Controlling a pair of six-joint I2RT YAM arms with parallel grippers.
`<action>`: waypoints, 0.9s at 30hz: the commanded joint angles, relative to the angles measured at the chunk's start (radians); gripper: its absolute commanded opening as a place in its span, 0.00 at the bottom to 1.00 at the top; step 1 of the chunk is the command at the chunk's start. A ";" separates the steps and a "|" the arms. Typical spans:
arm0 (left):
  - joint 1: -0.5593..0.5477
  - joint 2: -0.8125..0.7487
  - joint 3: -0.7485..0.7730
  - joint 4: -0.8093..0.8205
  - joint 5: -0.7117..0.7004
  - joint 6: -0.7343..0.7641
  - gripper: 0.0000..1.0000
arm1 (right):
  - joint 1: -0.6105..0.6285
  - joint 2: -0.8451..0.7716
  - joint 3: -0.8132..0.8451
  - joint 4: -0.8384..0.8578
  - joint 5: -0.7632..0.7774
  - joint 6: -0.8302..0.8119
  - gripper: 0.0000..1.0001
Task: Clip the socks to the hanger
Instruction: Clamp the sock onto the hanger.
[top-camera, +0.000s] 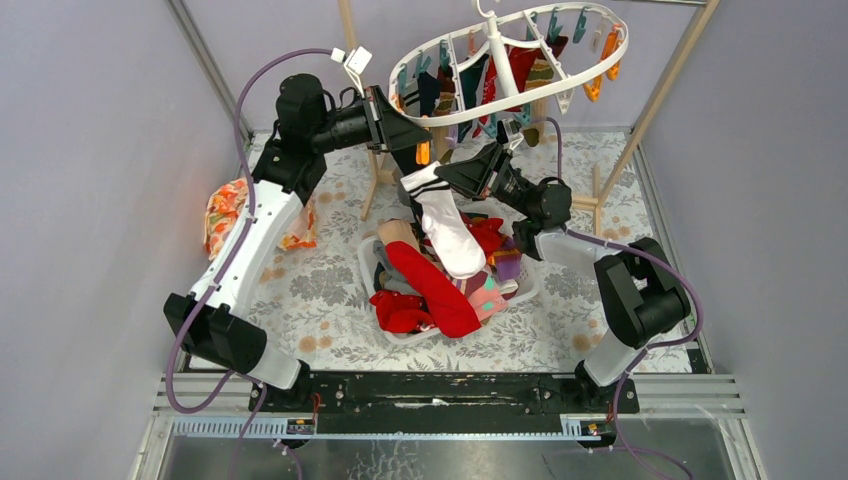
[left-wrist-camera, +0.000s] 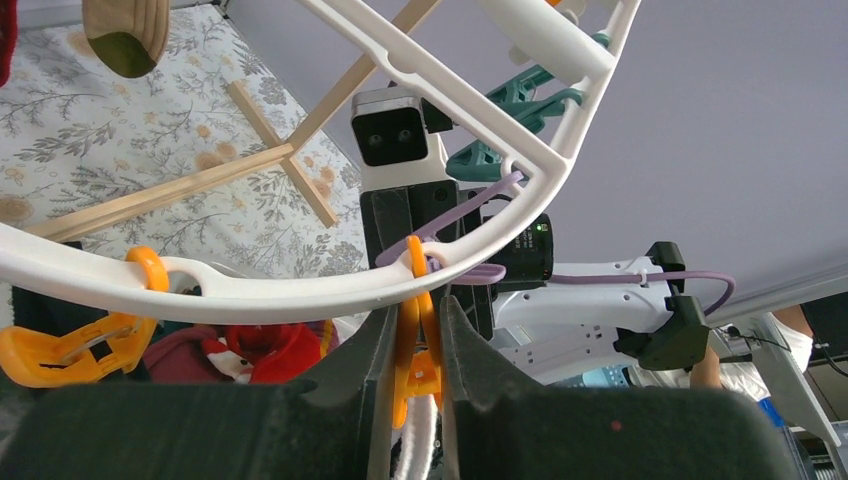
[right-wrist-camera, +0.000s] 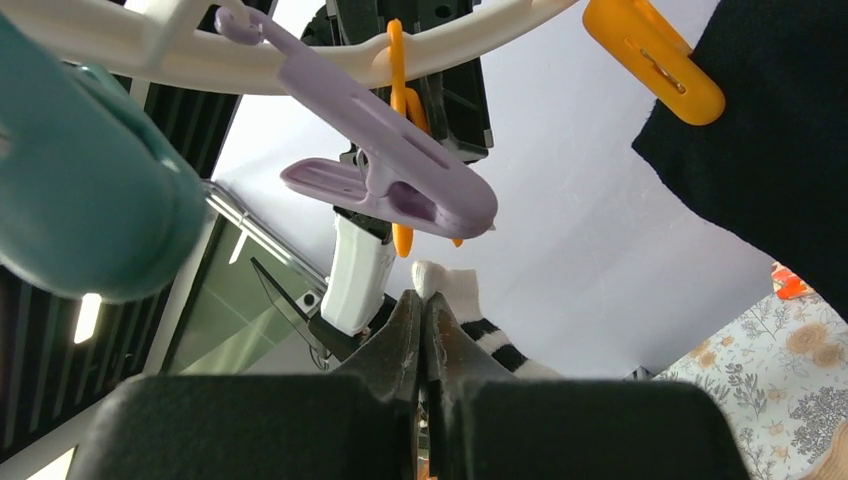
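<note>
two grippers work below the hanger, at 12 o'clock in the top view. left gripper: fingers closed against an orange clip. right gripper: pinched tight on a white striped sock, which hangs over the sock pile at 6 o'clock.

Plain lilac walls stand around me. Below me lies a grey floral cloth, and a light wooden frame rises at the back.
</note>
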 joint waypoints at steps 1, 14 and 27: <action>0.003 -0.026 -0.012 0.072 0.066 -0.028 0.00 | -0.002 0.010 0.046 0.134 0.025 -0.002 0.00; 0.004 -0.029 -0.021 0.084 0.079 -0.034 0.00 | -0.003 0.032 0.064 0.134 0.083 -0.009 0.00; 0.013 -0.030 -0.024 0.088 0.084 -0.033 0.00 | -0.005 0.048 0.102 0.134 0.082 0.006 0.00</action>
